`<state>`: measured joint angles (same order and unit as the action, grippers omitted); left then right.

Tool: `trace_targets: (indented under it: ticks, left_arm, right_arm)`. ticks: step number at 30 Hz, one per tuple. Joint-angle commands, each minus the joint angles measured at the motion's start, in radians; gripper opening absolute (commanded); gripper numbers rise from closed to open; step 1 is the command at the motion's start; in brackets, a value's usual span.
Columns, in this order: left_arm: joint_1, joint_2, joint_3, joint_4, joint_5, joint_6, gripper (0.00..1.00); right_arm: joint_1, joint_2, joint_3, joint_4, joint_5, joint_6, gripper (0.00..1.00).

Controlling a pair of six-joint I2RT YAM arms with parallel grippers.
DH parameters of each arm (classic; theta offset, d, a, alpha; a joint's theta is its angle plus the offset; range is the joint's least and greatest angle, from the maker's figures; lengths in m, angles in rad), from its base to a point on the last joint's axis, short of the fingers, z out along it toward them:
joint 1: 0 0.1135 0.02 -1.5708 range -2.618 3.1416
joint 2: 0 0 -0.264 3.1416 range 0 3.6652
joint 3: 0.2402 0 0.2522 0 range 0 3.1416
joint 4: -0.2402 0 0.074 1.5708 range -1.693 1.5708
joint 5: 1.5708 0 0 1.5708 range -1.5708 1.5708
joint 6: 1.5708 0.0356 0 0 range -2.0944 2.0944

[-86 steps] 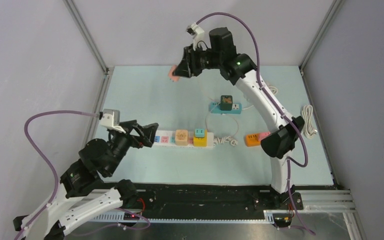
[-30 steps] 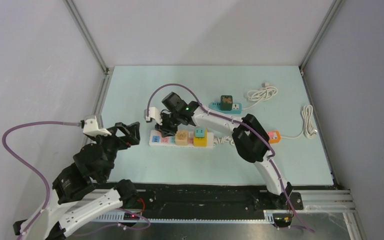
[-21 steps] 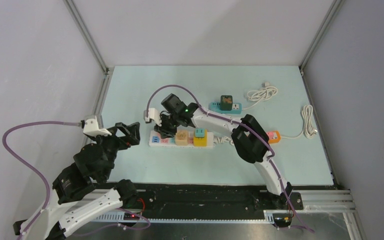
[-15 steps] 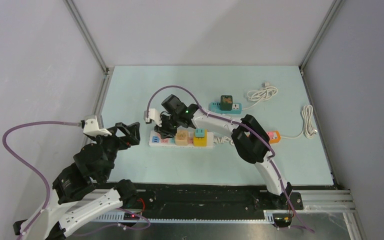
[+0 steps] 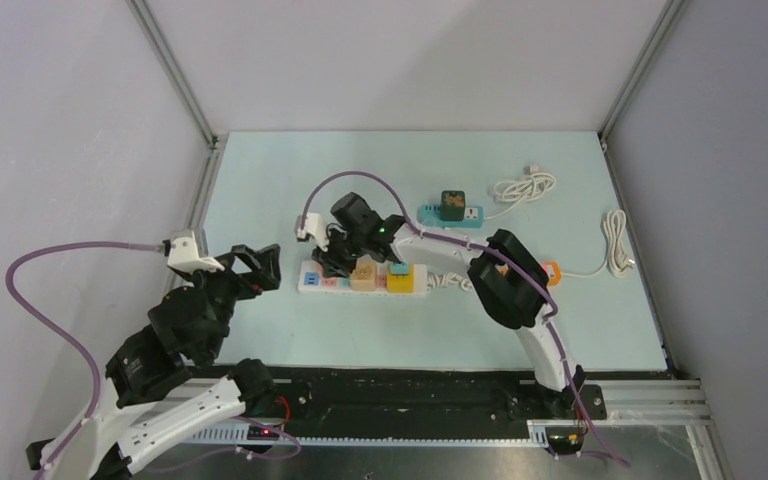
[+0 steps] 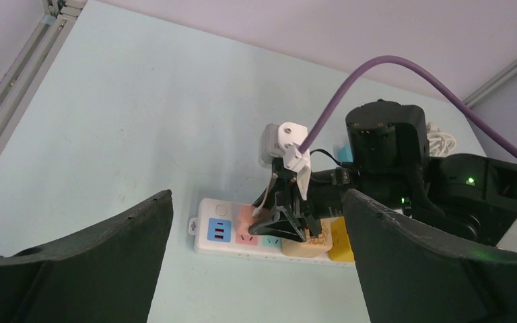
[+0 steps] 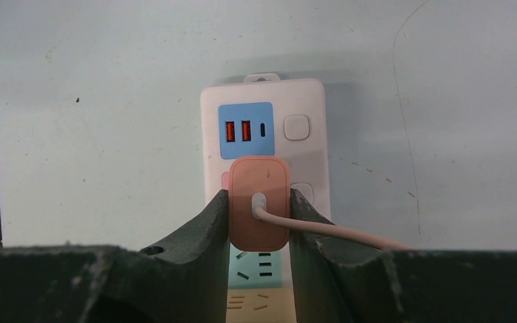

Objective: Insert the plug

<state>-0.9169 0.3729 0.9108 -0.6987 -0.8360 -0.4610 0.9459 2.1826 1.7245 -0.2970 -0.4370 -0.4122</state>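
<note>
Nearest the bases, the left gripper hangs with its jaws spread wide and nothing between them. It sits high above the table, off the left end of the white power strip without touching it.

At the strip, the right gripper points down, its two dark fingers pinched narrow on the flat sides of the pink plug. The plug sits over the pink socket, between the blue USB panel and the teal socket. Its pink cord runs out past the right finger. The pins are hidden under the plug body, so whether they have entered the slots cannot be told.

The step in hand appears to be seating the plug. It probably goes best with the plug face kept flat to the strip and its edges square to the socket. The push should run straight down, with no rocking. The strip lies loose on the table, so a skewed push could slide it. The free left gripper would have to come down to steady that end. The cord may drag sideways, and slack there would help.

One socket further along stands a tan cube, likely clear of the fingers. Further back lie a teal strip carrying a dark adapter and a coiled white cable, well apart from the work.
</note>
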Motion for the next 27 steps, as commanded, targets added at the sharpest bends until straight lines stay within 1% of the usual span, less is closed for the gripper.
trace_targets:
  ticks: [1,2,4,14,18,24,26,27]
  left_arm:
    - [0.005,0.018,0.008,0.014,-0.034,0.018,1.0]
    - [0.004,0.02,0.006,0.015,-0.033,0.017,1.0]
    - [0.005,0.023,0.005,0.015,-0.031,0.014,1.0]
    - [0.005,0.024,0.005,0.014,-0.025,0.005,1.0]
    - [0.005,0.022,0.006,0.014,-0.025,0.007,1.0]
    - [0.005,0.03,0.004,0.014,-0.029,0.007,1.0]
    - [0.004,0.033,0.004,0.014,-0.028,0.005,1.0]
    - [0.005,0.033,0.003,0.013,-0.028,0.004,1.0]
  right_arm:
    - [0.044,-0.037,-0.173,0.059,0.018,0.073,0.0]
    - [0.045,-0.04,-0.192,0.104,0.024,0.078,0.0]
    - [0.044,-0.041,-0.225,0.126,0.032,0.08,0.0]
    - [0.047,0.017,-0.156,0.031,0.087,0.003,0.0]
    - [0.039,0.027,-0.159,0.007,0.11,0.004,0.0]
    - [0.032,0.026,-0.184,0.016,0.112,0.002,0.0]
    - [0.036,0.032,-0.182,0.016,0.124,-0.005,0.02]
    - [0.04,0.033,-0.182,0.021,0.151,-0.003,0.08]
